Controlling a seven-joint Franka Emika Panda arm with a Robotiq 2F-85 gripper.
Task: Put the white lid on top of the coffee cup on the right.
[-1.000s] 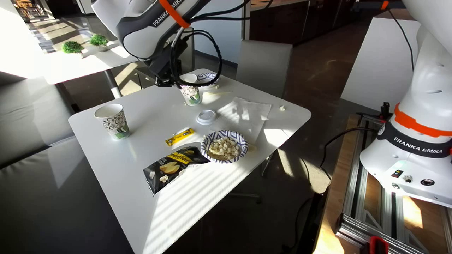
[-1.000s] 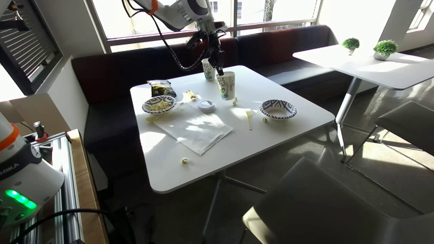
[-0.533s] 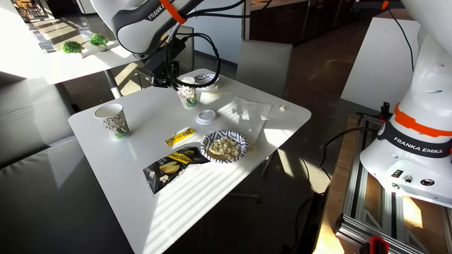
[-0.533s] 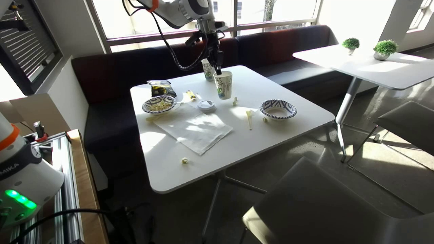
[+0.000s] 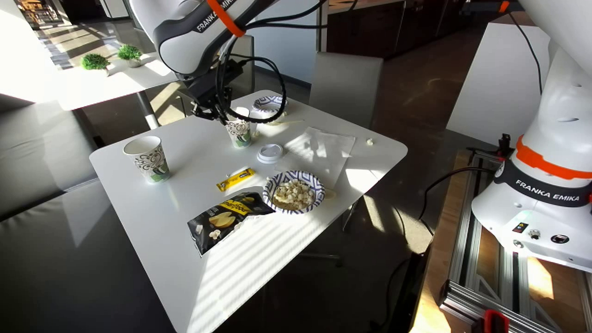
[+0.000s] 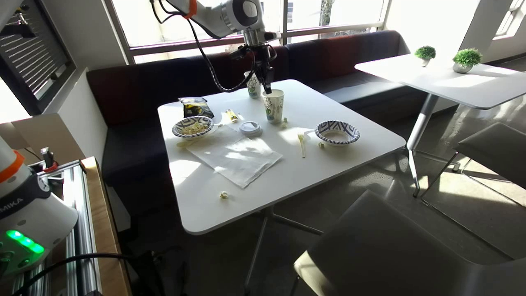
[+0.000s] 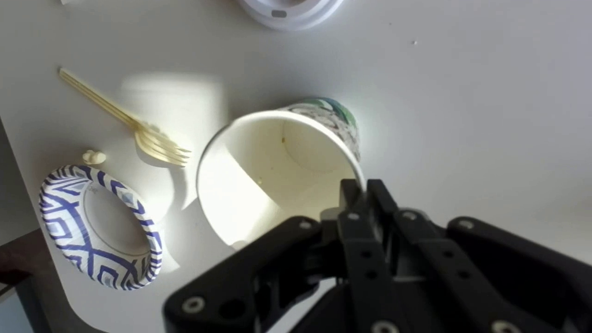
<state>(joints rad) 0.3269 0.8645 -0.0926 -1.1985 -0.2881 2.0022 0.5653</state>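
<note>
The end effector (image 7: 364,187) straddles the rim of the swirl-printed coffee cup (image 6: 273,109) on the right, jaws a sliver apart; whether they pinch its paper wall I cannot tell. Positioning this cup seems the step in hand; next likely comes freeing the rim and fetching the white lid (image 7: 296,19). In the wrist view that smooth, stepped disc lies at twelve o'clock from the cup, a pale fork (image 7: 129,121) at ten

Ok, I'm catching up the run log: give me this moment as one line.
tool: astride rim of coffee cup, hold unclear; white lid: on table, apart from cup; other cup: uncovered; lidding: not done
</note>
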